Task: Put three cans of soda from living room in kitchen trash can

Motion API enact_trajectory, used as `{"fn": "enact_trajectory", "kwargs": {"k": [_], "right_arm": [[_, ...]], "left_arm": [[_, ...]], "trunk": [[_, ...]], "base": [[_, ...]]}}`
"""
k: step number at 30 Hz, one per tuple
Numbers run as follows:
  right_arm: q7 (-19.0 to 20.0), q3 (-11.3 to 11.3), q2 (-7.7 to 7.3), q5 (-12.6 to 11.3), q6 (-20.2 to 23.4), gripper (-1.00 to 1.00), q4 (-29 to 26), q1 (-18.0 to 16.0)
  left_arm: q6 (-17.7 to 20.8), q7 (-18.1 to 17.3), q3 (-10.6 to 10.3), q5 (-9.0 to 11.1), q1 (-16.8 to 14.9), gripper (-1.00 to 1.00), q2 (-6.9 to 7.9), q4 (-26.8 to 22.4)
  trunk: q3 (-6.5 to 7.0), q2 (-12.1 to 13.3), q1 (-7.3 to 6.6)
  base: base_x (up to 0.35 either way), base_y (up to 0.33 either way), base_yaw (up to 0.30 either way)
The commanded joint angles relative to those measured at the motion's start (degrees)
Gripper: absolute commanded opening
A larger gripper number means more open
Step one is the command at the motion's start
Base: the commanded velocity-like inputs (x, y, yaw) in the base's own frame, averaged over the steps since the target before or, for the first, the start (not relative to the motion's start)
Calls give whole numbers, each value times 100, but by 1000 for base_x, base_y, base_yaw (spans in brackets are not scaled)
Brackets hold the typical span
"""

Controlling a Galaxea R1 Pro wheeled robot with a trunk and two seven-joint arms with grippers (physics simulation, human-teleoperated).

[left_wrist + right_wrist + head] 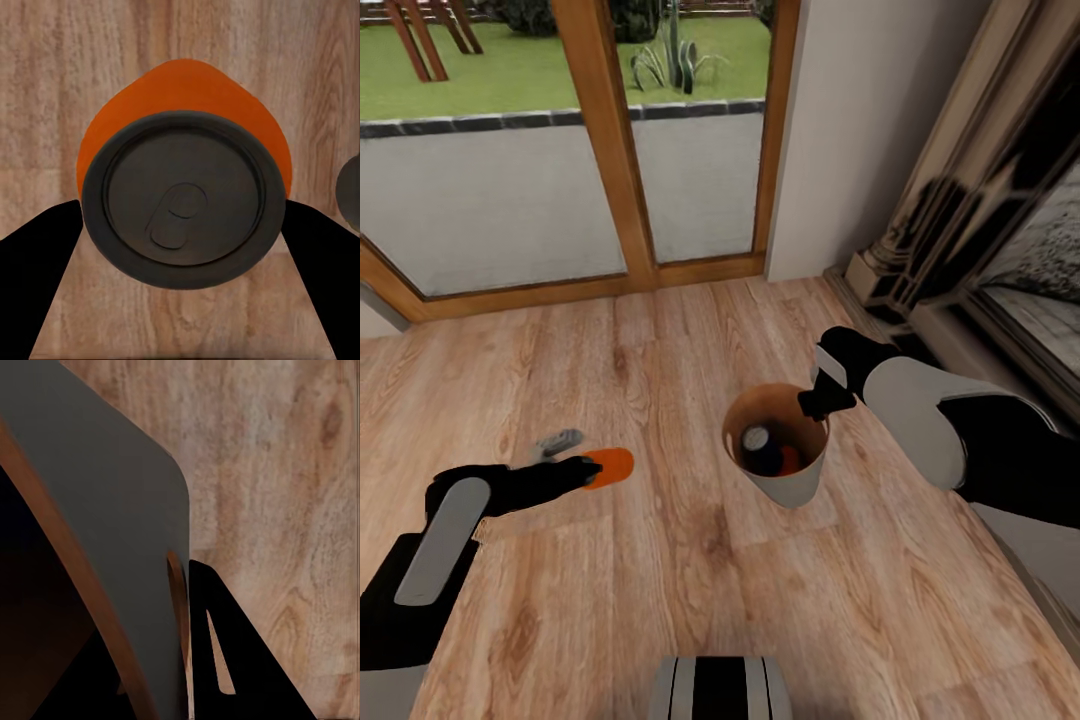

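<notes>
While my left fingers (585,470) squeeze an orange can (610,466) at lower left, my right fingers (818,402) pinch the bin's rim (805,482), mid-frame, two cans inside.

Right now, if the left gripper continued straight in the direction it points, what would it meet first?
The left gripper is already shut on the orange can. Straight beyond that can lies only the wood floor; depth is unclear, so this is a judgement.
</notes>
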Motion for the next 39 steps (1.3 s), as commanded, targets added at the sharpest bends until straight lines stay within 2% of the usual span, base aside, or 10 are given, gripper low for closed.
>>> {"fn": "enact_trajectory", "kwargs": {"k": [1, 4, 8, 15, 17, 23, 27, 33, 34, 39], "right_arm": [[18, -58, -5, -17, 1, -100, -1, 26], [19, -64, -21, 130, 1, -100, -7, 132], [28, -63, -57, 263, 1, -100, -18, 323], [42, -51, -53, 310, 1, -100, -484, 760], [34, -44, -30, 313, 1, -100, -805, 956], [31, 129, 3, 309, 1, -100, -1056, 1127], [29, 161, 17, 301, 1, -100, -1080, 1143], [27, 168, 25, 289, 1, -100, -1083, 1162], [27, 169, 29, 287, 1, -100, -1080, 1164], [20, 170, 69, 288, 1, -100, -1081, 1233]], "left_arm": [[0, 76, -1, 208, 0, -100, 82, -1], [0, 160, -2, 408, 16, -100, 173, -2], [0, 203, -17, 506, 51, -100, 219, -4], [0, 151, -134, 700, 63, -100, 236, -11], [0, 129, -279, 894, 63, -100, 234, -11], [0, 109, -596, 1055, 31, -100, 146, -11], [0, 105, -662, 1498, 14, -100, 81, -11], [0, 13, -708, 1935, 5, -100, 66, -11], [0, -24, -711, 2099, 3, -100, 67, -11], [0, -81, -714, 2297, 1, -100, 65, -11]], "trunk": [[23, 1, -3], [90, 5, -10], [178, 11, -21], [333, 20, -39], [378, 23, -44], [511, 31, -59], [599, 36, -70], [732, 44, -85], [754, 46, -88], [777, 47, -90]], "base": [[0, 0, 0], [0, 0, 0], [0, 0, 0], [0, 0, 0], [0, 0, 0], [0, 0, 0], [0, 0, 0], [0, 0, 0], [0, 0, 0], [0, 0, 0]]}}
